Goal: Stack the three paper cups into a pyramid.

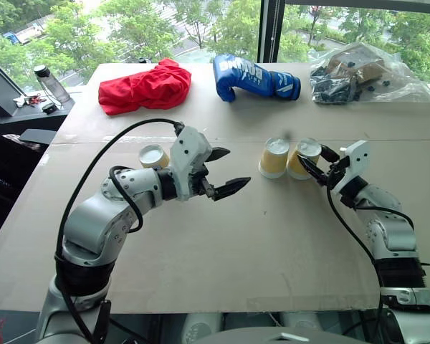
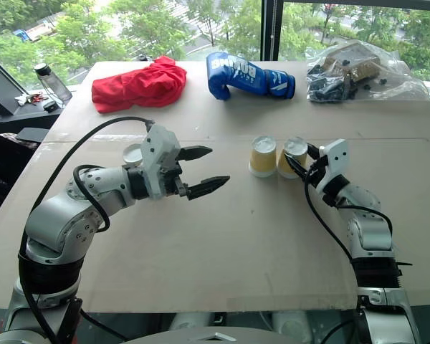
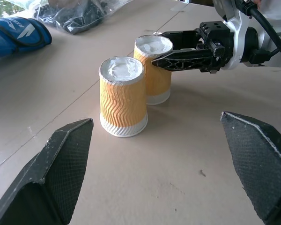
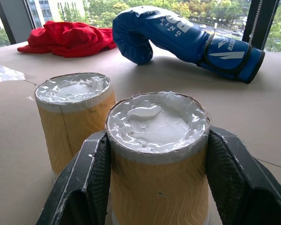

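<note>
Two paper cups stand upside down, side by side, right of the table's middle. My right gripper [image 1: 312,158] is shut on the right-hand cup [image 4: 158,117], one finger on each side of it. The cup's neighbour [image 1: 274,159] stands untouched just to its left, close against it. The third cup [image 1: 153,155] sits upside down at the left, partly hidden behind my left wrist. My left gripper [image 1: 236,167] hovers open and empty over the middle of the table, pointing toward the pair. In the left wrist view both cups and the right gripper lie ahead of its spread fingers [image 3: 61,154].
At the far side of the brown table [image 1: 258,244] lie a red cloth [image 1: 145,86], a blue boxing glove [image 1: 254,79] and a clear plastic bag of dark items [image 1: 358,75]. A bottle [image 1: 51,84] stands on a side surface at far left.
</note>
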